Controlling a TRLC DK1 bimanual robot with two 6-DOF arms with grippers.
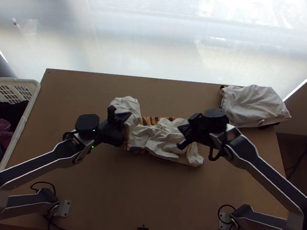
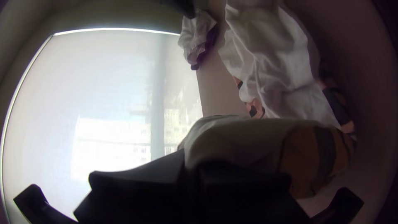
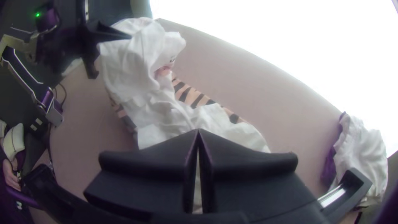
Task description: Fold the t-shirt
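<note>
The t-shirt (image 1: 162, 137), white with an orange-and-black striped part, lies bunched in a long strip at mid-table. My left gripper (image 1: 120, 116) is at its left end, where a raised white lump bulges beyond the fingers. In the left wrist view my left gripper (image 2: 190, 166) is shut on the raised cloth, a striped patch hanging beside it. My right gripper (image 1: 182, 137) is over the strip's right part. Seen from the right wrist, my right gripper (image 3: 198, 132) has its fingertips together, above the white t-shirt (image 3: 166, 112); no cloth is visible pinched between them.
Another white cloth (image 1: 253, 104) with dark edges lies in a pile at the table's far right corner. A white basket (image 1: 24, 116) of dark clothes stands at the left edge. Bare wooden table (image 1: 147, 187) lies on the near side of the t-shirt, with cables along the near edge.
</note>
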